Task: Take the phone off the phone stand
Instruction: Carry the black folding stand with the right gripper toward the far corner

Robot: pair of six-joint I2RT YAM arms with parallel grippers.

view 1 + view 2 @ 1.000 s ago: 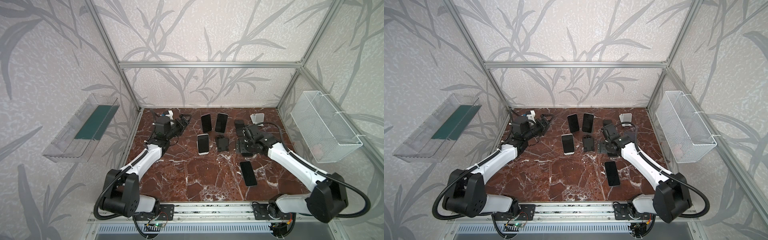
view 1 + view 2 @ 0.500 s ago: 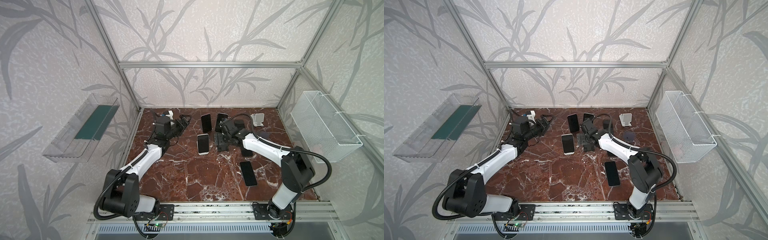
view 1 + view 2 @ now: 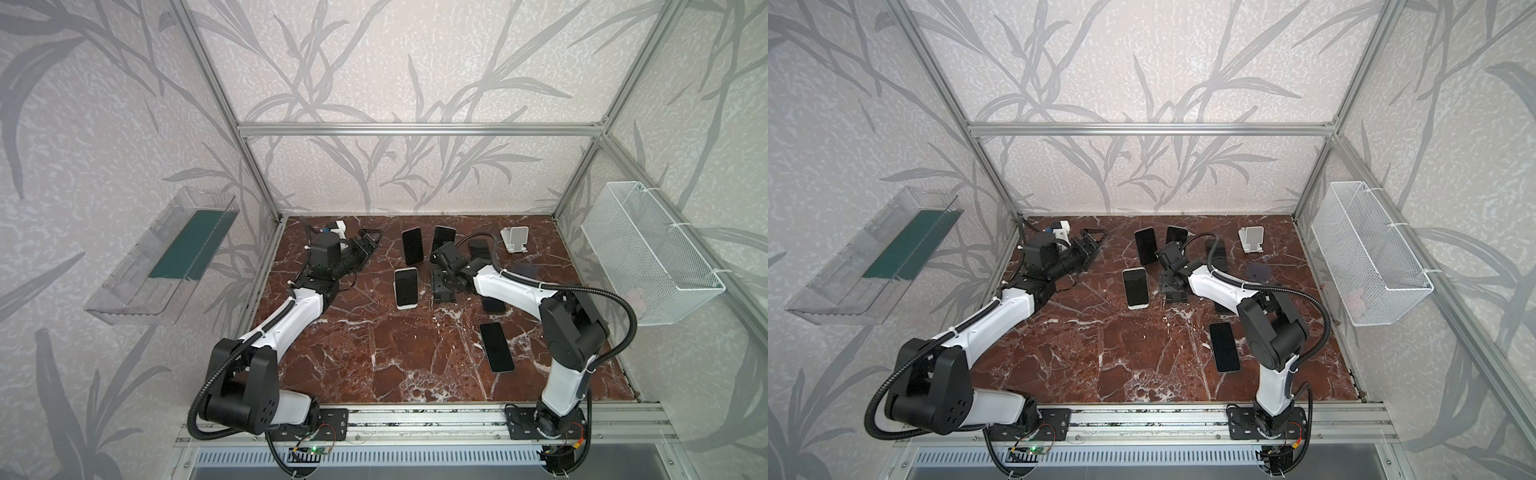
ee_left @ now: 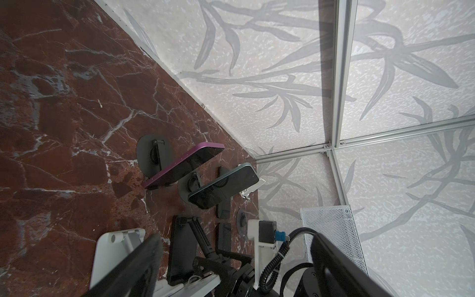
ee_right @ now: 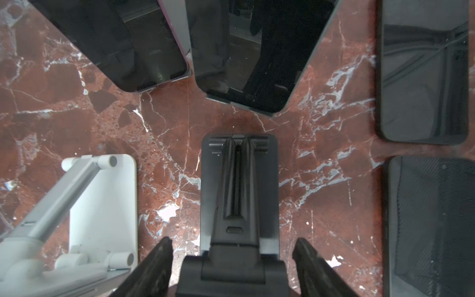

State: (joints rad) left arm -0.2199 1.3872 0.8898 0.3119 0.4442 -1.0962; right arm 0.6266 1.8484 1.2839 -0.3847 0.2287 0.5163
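Straddling the phoneless black stand (image 5: 239, 192), right fingers (image 5: 154, 267) gape; left fingers (image 4: 138, 267) wide, empty; propped phones (image 3: 412, 246) at twelve o'clock untouched.

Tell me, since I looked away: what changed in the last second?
The right gripper swung from the right side to the middle and now straddles the black stand, jaws apart, holding nothing. The left gripper and the phones stayed put.

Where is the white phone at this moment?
In both top views the white phone sits mid-table, just left of the black stand and in front of two dark phones.
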